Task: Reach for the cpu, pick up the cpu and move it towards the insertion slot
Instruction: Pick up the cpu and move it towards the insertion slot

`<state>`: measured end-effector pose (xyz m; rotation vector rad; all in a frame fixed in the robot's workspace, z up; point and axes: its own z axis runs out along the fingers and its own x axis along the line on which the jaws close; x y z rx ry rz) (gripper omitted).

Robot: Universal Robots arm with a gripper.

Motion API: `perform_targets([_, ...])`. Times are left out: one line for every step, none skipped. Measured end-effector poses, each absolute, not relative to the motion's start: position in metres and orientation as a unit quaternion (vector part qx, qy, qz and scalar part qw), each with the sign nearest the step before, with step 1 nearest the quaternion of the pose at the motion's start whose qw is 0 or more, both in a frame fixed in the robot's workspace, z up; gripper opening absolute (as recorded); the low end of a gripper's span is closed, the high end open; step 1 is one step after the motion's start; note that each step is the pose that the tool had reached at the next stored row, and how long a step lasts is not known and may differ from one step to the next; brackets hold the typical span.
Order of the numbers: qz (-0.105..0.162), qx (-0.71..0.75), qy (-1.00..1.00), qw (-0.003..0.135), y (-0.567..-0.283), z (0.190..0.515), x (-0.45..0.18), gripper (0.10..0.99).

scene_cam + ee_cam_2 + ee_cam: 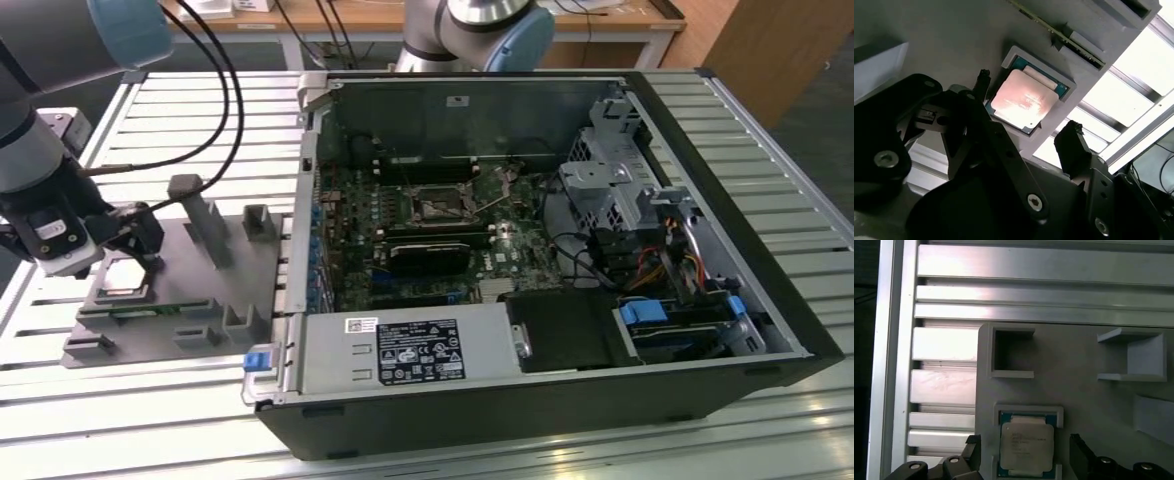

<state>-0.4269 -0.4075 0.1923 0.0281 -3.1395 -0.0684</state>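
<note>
Hand [1024,441], spread apart, straddles the cpu [1026,444] lying in the grey fixture [1094,410]'s rimmed pocket.

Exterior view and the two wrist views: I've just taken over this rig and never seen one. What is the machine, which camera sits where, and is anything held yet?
The exterior view looks from off the arm at a slatted metal table. On it stands an open computer case, its green board carrying the insertion slot. Toward the exterior view's left lies a grey fixture plate, with the robot arm over it. Both wrist views come from cameras riding on the arm, looking past its end effector. The cpu sits in its recess on the plate, between the open fingers, which stand on either side, apart from it. Nothing is held yet.
</note>
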Motion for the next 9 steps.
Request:
perform_targets([-0.022,0.009,-1.0,0.001,-0.407,0.191,-0.427,0.796])
perform_targets([-0.022,0.009,-1.0,0.001,-0.407,0.19,-0.427,0.796])
perform_targets([-0.022,0.009,-1.0,0.001,-0.407,0.188,-0.427,0.796])
perform_targets([-0.022,0.009,-1.0,0.001,-0.407,0.187,-0.427,0.796])
perform_targets([-0.022,0.009,-1.0,0.0,-0.407,0.186,-0.427,0.796])
perform_targets([-0.022,0.009,-1.0,0.0,-0.407,0.185,-0.427,0.796])
perform_targets([-0.022,0.009,-1.0,0.0,-0.407,0.183,-0.427,0.796])
perform_targets([-0.022,0.009,-1.0,-0.001,-0.407,0.182,-0.427,0.796])
perform_targets([-0.022,0.009,-1.0,-0.001,-0.407,0.181,-0.427,0.796])
